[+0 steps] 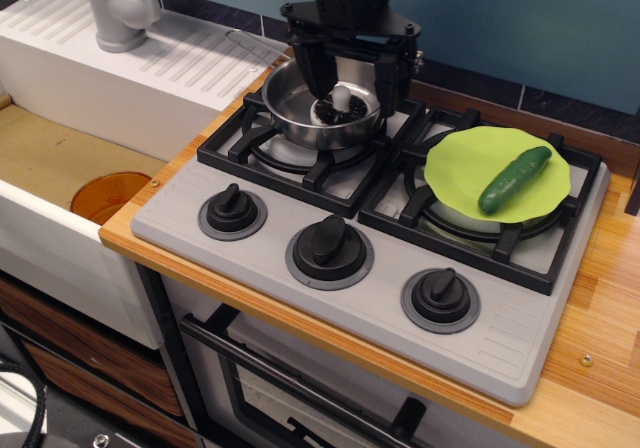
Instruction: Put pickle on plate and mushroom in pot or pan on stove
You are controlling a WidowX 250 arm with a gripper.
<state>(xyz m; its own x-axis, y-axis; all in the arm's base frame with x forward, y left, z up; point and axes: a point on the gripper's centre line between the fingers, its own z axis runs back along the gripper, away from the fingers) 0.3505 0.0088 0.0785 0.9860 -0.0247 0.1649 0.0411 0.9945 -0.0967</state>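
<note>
Mushroom: the mushroom (343, 105) sits upside down inside the pot (300, 103), dark side up with its white stem poking up.
Pot: it is on the back left burner of the stove (330, 298), near the back left corner.
Claw: the claw (347, 93) hangs right over the pot with its two fingers spread wide, one on each side of the mushroom. It looks like it is holding nothing.
Pickle: the pickle (514, 179) lies across the plate (470, 163).
Plate: it rests on the back right burner, near the right edge of the stove.
How far along: both toys look to be in their places, so the job seems about done.
What could go wrong: if the claw goes sideways before going up, a finger could bump the pot rim or the mushroom stem. That could push the pot off its burner or tip the mushroom out.
Writing: no words, brands or labels can be read anywhere.
</note>
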